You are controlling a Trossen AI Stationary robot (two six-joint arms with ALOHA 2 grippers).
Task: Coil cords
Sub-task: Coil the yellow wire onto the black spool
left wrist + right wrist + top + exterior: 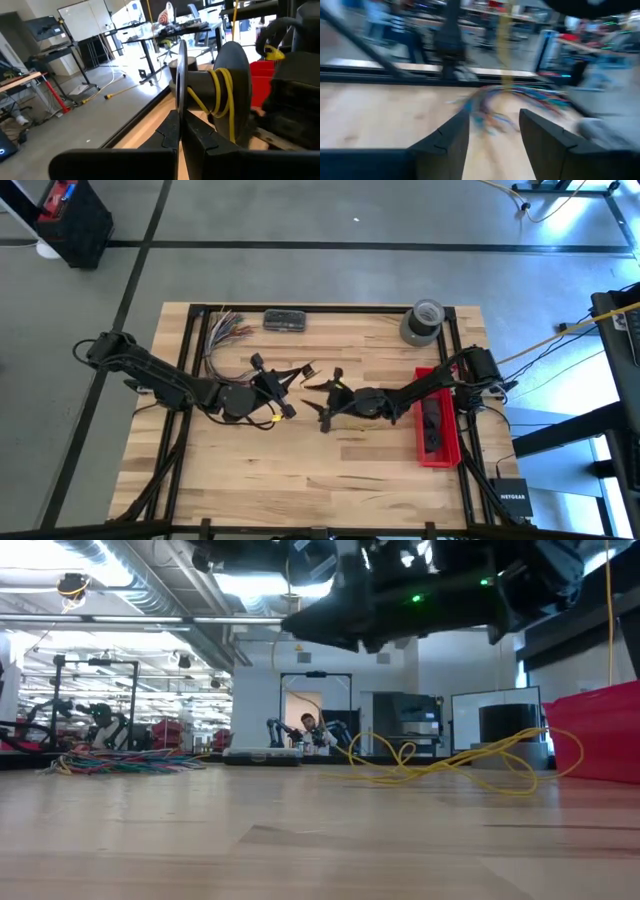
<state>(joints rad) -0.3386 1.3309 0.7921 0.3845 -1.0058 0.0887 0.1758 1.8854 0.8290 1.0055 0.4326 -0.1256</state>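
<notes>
My left gripper (283,385) is at the table's middle, shut on a black spool (210,85) with two round flanges. A yellow cord (222,95) is wound a few turns around the spool's hub. The rest of the cord (450,765) lies in loose loops on the wood, toward the red bin. My right gripper (322,402) is just right of the spool, open and empty, its fingers (445,140) apart. A yellow strand (506,45) runs up and down ahead of it. My left gripper pinches the rim of the spool's near flange (181,107) between its two fingers (200,142). The thin flange stands edge-on between them. The spool's axis lies about level, across the fingers, with the hub and far flange out to one side. The spool is clear of the table.
A bundle of multicoloured wires (222,335) lies at the far left. A dark flat case (285,320) and a grey tape roll (422,322) sit at the far edge. A red bin (437,420) stands at the right. The near half of the table is bare wood.
</notes>
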